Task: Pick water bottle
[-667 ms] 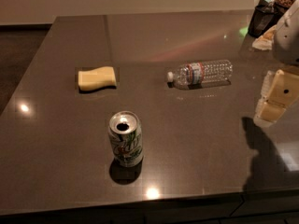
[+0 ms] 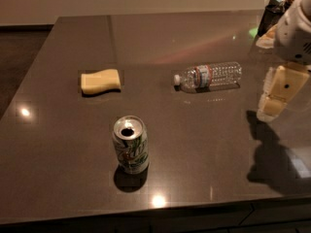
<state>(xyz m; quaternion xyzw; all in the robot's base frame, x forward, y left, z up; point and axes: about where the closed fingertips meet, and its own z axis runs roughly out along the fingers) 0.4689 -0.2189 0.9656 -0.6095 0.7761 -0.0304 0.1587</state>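
- The gripper [image 2: 272,105] has moved a little to the left and slightly up, closing on the base end of the water bottle [image 2: 209,75]. It now hangs over the right side of the table [image 2: 194,149], near the bottle but not touching it.
- Its shadow [image 2: 269,154] has shifted left with it.

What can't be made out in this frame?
- Camera view: the pincer hovers at the right edge, right of the water bottle. The arm above it is cut off by the frame.
- Bottle label: the text is too small to read.
- Objects at the table far-right corner: dark, partly behind the arm, unidentifiable.
- Soda can: contents hidden.
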